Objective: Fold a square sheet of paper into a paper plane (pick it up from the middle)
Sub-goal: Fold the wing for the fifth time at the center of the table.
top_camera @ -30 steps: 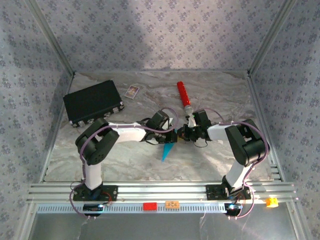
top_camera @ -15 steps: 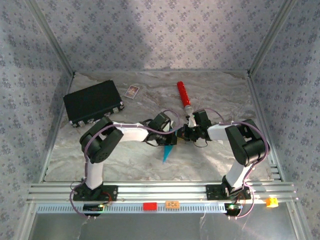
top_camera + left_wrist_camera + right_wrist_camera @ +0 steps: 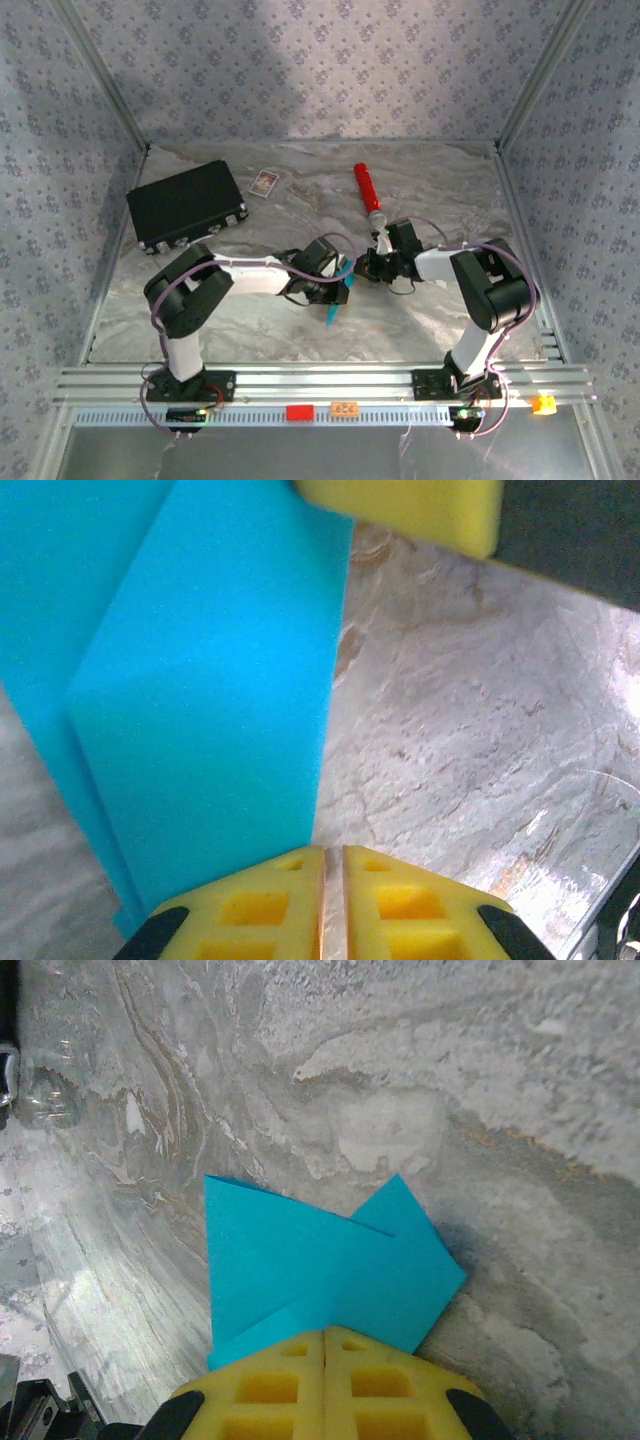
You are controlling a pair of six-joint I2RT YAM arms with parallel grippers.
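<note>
Two tools meet just right of the middle of the overhead frame, low over the marbled bench (image 3: 250, 320). My left tool (image 3: 335, 288) reaches in from the left and my right tool (image 3: 367, 268) from the right. The cyan paper (image 3: 333, 306) hangs between and below them as a narrow sliver, its tip toward the lower edge.

In my left wrist view, my yellow pads at bottom centre are drawn together to a thin slit. The paper's straight edge runs down to the left pad beside it, so I don't have it pinched. The folded layers spread across the left half.

In my right wrist view, my pads are pressed flat together at bottom centre, clamped on the paper. It fans upward into two points over the bench.

Overhead, a black case (image 3: 187, 205) lies upper left, a small card (image 3: 264, 182) just to its right, and a red cylinder (image 3: 367, 190) at upper centre.
</note>
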